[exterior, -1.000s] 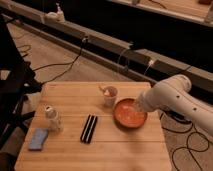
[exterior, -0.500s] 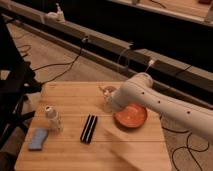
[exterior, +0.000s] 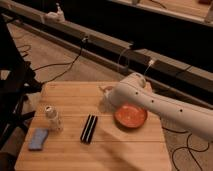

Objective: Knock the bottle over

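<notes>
The bottle (exterior: 52, 118) is small, whitish, with a round light cap. It stands upright at the left of the wooden table (exterior: 125, 152). My white arm (exterior: 160, 105) reaches in from the right, over the orange bowl (exterior: 131, 116). My gripper (exterior: 108, 98) is at the arm's left end, near the back middle of the table, right by the greyish cup (exterior: 105, 90), which it partly hides. The gripper is well to the right of the bottle and apart from it.
A black flat bar (exterior: 89, 128) lies between the bottle and the bowl. A blue sponge (exterior: 38, 139) lies at the front left. Cables run over the floor behind the table. A dark chair frame (exterior: 12, 95) stands at the left.
My arm has swung left across the table, from over the right part of the bowl up to the cup. The bottle has not moved.
</notes>
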Available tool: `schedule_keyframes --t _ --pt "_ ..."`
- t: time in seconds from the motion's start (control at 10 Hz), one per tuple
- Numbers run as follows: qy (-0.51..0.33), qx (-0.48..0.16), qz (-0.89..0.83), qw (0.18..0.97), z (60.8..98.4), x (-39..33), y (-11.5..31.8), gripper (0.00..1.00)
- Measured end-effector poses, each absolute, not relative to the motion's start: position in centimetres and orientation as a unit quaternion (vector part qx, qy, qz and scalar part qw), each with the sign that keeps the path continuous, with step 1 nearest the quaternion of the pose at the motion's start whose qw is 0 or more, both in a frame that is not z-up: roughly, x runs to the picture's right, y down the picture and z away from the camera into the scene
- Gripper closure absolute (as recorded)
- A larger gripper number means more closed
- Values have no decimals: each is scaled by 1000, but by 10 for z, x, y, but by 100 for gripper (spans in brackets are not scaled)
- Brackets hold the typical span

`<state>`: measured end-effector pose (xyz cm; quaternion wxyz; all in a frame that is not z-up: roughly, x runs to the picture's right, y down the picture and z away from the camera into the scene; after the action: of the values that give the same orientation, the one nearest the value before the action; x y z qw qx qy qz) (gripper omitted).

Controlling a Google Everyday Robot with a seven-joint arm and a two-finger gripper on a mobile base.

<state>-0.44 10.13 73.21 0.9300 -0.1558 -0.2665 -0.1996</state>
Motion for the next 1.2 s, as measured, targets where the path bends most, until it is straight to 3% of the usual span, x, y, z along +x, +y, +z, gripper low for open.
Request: schedule_keyframes --t 0.8,1.2 --pt "-409 -146 -271 859 755 -160 109 100" --pt "-506 -163 -294 794 740 -226 129 100"
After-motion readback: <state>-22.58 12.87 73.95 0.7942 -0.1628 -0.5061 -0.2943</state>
